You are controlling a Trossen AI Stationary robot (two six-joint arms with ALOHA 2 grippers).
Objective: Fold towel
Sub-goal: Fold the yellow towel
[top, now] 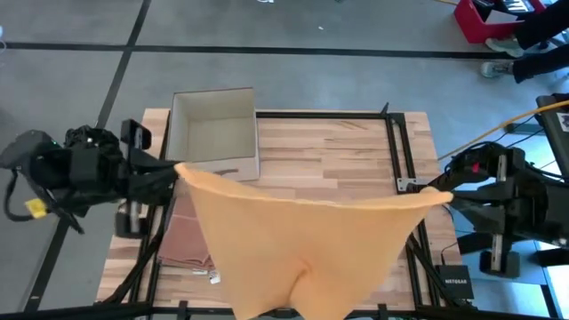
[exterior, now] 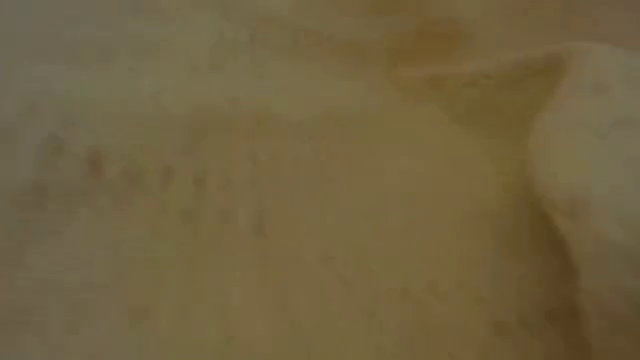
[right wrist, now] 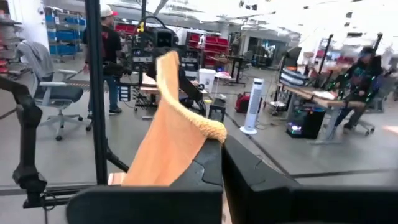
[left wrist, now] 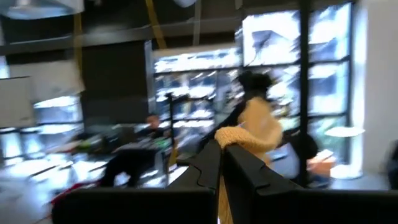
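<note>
An orange towel (top: 293,240) hangs spread out between my two grippers above the wooden table (top: 338,151). Its top edge runs from my left gripper (top: 178,171) over the table's left side to my right gripper (top: 444,196) at the right edge. The cloth narrows downward past the near edge and out of the high view. It fills the whole low view (exterior: 300,180). Both grippers are shut on towel corners, as the left wrist view (left wrist: 222,149) and the right wrist view (right wrist: 222,146) show. My left gripper pinches the towel's upper left corner (left wrist: 239,134) between its two fingers, which point roughly level toward the table's right. The corner bunches up over the fingertips. The cloth hangs below. My right gripper pinches the towel's upper right corner (right wrist: 208,130) between its two fingers, which point level toward the table's left. The towel's top edge (top: 338,203) runs from here to the other gripper, nearly taut with a slight sag.
An open cardboard box (top: 213,133) stands at the table's far left. Folded pinkish cloths (top: 187,240) lie at the near left, partly under the towel. Black frame rails (top: 396,142) run across the tabletop. People (right wrist: 109,56) are in the room beyond.
</note>
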